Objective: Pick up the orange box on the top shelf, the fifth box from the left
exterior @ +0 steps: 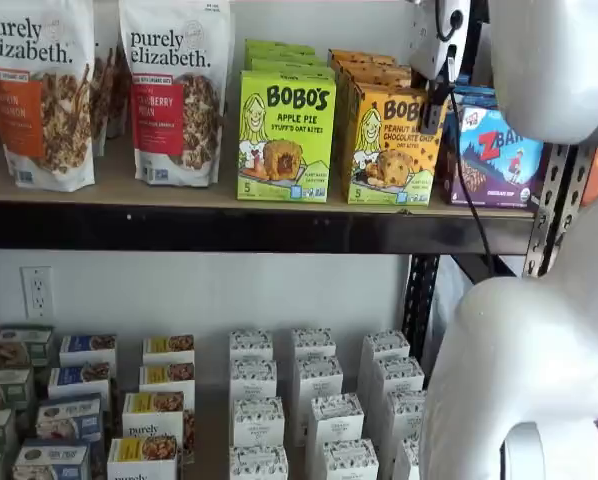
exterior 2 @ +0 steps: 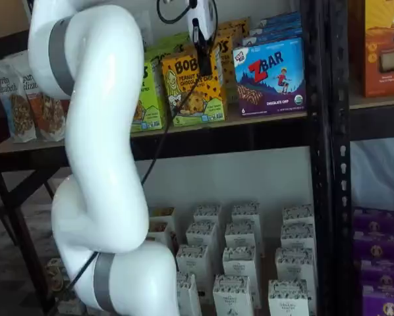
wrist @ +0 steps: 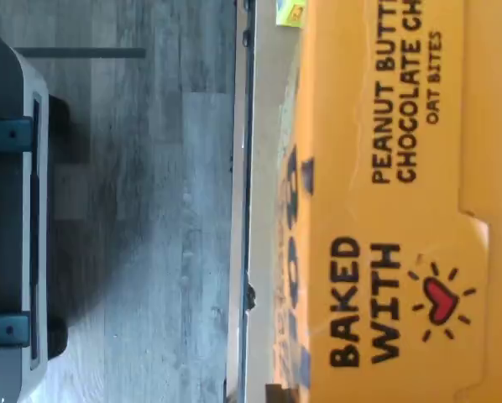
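The orange box (exterior: 387,150) stands upright at the front of its row on the top shelf (exterior: 229,226), between a lime-green box and a purple-blue box. It shows in both shelf views (exterior 2: 192,92). My gripper (exterior: 432,118) hangs over the box's upper right corner. Its white body is above, and one black finger reaches down in front of the carton, also seen in a shelf view (exterior 2: 203,64). No gap and no second finger show. The right part of the wrist view is filled by the box's orange top (wrist: 394,210), reading "Peanut Butter Chocolate Chip", very close.
The lime-green Bobo's Apple Pie box (exterior: 284,135) stands left of the orange box and the ZBar box (exterior: 494,155) right. Purely Elizabeth bags (exterior: 174,90) stand further left. White boxes (exterior: 314,410) fill the lower shelf. My white arm (exterior 2: 98,164) stands before the shelves.
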Controlling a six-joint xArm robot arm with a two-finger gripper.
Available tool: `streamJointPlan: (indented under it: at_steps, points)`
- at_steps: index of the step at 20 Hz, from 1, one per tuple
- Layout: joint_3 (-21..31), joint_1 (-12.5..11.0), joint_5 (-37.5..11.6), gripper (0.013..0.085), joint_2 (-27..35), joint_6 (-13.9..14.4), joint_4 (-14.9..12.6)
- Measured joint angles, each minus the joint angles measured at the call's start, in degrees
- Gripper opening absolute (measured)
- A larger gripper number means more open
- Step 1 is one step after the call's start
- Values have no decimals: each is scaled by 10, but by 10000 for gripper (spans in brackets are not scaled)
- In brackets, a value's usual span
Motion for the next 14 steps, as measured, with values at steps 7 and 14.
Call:
streamJointPlan:
  at_steps: [7, 14]
  points:
    - [0, 1, 0, 170, 0, 1, 3]
    - [2, 5, -2, 170, -5, 5, 1]
